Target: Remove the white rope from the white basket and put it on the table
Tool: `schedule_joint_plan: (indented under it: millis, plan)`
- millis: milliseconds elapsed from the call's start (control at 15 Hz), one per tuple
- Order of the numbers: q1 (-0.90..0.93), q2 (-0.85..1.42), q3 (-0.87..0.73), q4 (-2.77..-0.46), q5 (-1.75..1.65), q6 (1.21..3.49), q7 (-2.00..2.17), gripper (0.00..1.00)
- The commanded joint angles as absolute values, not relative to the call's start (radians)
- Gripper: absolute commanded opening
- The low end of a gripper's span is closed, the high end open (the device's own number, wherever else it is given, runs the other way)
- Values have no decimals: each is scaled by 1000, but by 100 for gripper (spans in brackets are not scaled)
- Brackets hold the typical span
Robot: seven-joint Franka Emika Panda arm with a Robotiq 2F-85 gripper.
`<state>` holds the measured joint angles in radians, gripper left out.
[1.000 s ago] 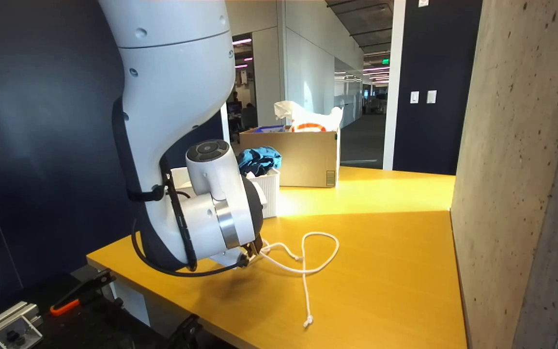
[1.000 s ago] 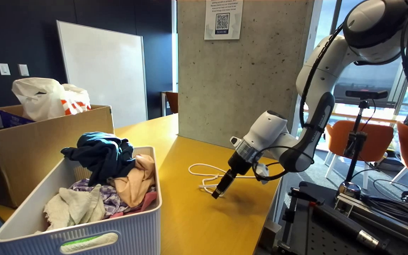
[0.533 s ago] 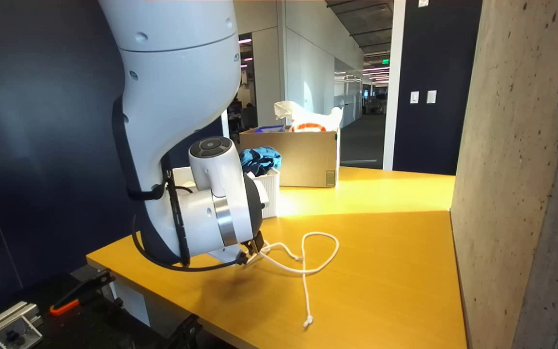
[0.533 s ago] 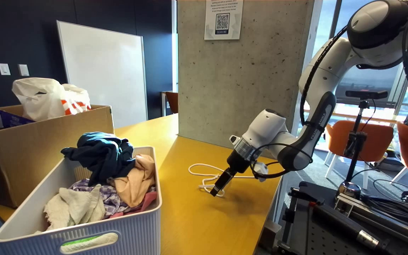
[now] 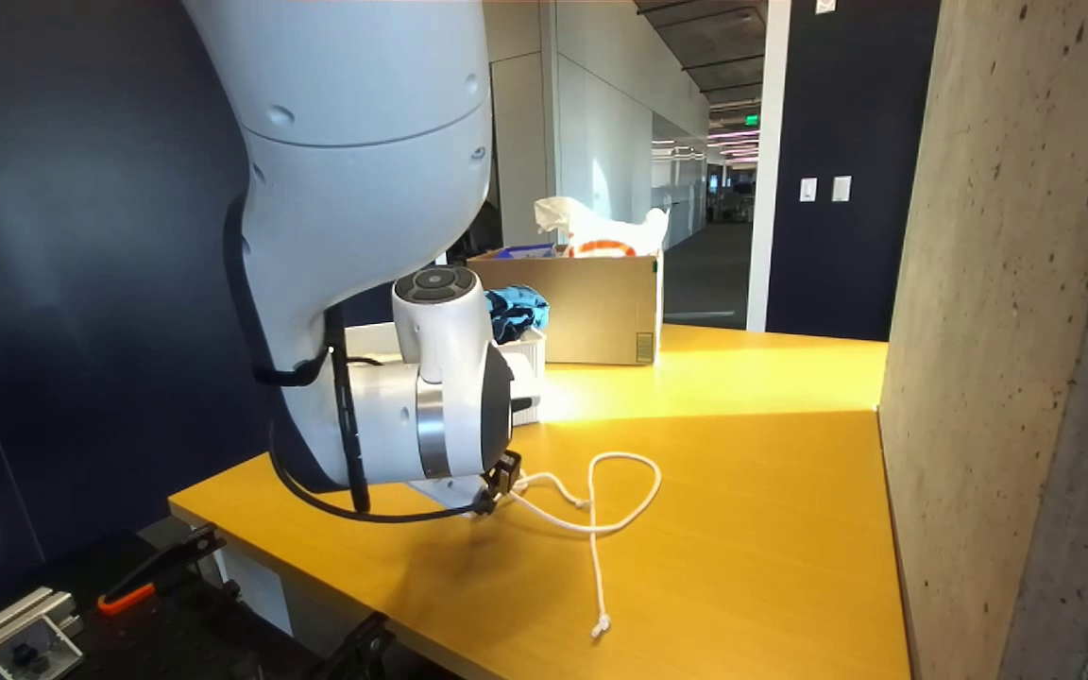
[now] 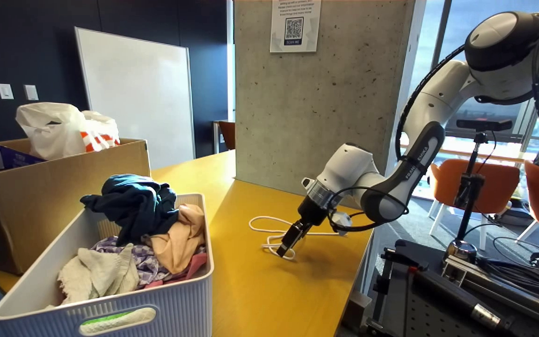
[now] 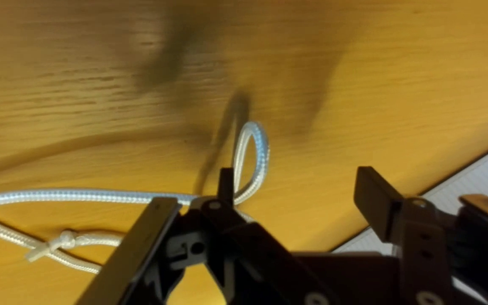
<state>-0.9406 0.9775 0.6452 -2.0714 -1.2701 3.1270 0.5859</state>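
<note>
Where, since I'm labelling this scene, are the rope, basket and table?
Rope (image 5: 592,530), in an exterior view: where it crosses itself.
Basket (image 6: 180,308), in an exterior view: ribbed wall.
Table (image 7: 354,106), in the wrist view: bare top.

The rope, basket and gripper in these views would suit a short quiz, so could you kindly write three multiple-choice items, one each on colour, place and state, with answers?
1. What colour is the topmost cloth in the basket? A) red B) yellow C) dark blue
2. Where does most of the rope lie? A) on the table B) in the basket C) on a chair
3. What state is the gripper in? A) shut B) open C) gripping that cloth

1 C: an exterior view shows it dark blue, heaped highest.
2 A: rope loops spread over the table in both exterior views.
3 B: the jaws stand apart in the wrist view.
</note>
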Motion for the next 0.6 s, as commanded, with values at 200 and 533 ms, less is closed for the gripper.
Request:
schedule_joint_plan:
  millis: [200,533]
  plan:
    - [-1059,1076,781,-2026,-1146,2993,394,20]
    - [-1099,1152,829,-1973,-1072,2908,277,0]
